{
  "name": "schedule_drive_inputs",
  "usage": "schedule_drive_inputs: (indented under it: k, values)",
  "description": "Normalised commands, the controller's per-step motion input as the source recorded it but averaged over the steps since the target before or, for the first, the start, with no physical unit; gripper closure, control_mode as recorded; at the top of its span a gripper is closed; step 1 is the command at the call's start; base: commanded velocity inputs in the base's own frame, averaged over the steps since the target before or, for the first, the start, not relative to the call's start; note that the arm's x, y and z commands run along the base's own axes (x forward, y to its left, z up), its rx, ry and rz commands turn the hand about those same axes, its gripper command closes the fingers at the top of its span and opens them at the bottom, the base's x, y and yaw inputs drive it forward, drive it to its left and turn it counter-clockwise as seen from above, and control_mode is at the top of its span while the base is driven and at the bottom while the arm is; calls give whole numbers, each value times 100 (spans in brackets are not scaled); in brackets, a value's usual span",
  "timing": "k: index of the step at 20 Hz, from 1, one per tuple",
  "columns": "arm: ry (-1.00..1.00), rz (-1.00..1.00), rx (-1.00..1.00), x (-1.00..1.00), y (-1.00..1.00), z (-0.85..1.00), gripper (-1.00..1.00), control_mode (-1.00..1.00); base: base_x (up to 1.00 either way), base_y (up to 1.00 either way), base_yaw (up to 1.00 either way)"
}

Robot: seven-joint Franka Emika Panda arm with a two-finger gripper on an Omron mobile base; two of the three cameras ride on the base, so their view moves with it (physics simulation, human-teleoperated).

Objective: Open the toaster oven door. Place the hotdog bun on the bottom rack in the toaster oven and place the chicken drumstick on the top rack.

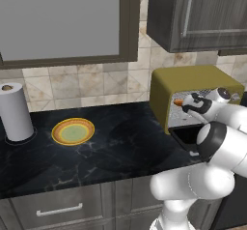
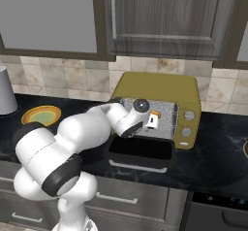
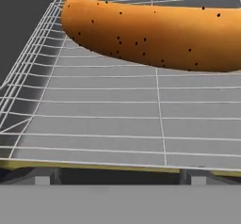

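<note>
Door (image 2: 140, 150) lies folded down, bun (image 3: 155, 32) rests free on a wire rack (image 3: 117, 119), apparently the bottom one, with gripper (image 2: 153, 121) jaws spread clear at the oven (image 2: 160, 87) mouth.

The white arm rises from the base, bends at a dark-ringed elbow, and reaches forward and level above the bench's front edge. Its wrist is turned so the gripper (image 2: 152, 120) points straight ahead, jaws spread wide with nothing between them, the fingertips (image 3: 42, 177) well apart.
</note>
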Motion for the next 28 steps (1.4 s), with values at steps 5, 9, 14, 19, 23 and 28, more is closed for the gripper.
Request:
schedule_drive_inputs:
  k: [5,9,14,19,23,28]
  values:
    - [0,0,0,-1,-2,31,-100,-100,0,0,0]
    - [3,0,0,-30,-8,40,-100,-100,0,0,0]
    - [0,1,0,-50,-11,28,-100,-100,0,0,0]
    - [-5,14,0,-45,-8,33,-100,-100,0,0,0]
    - [-27,15,0,-41,-9,33,-100,-100,0,0,0]
    - [-34,7,0,-28,-5,38,-100,-100,0,0,0]
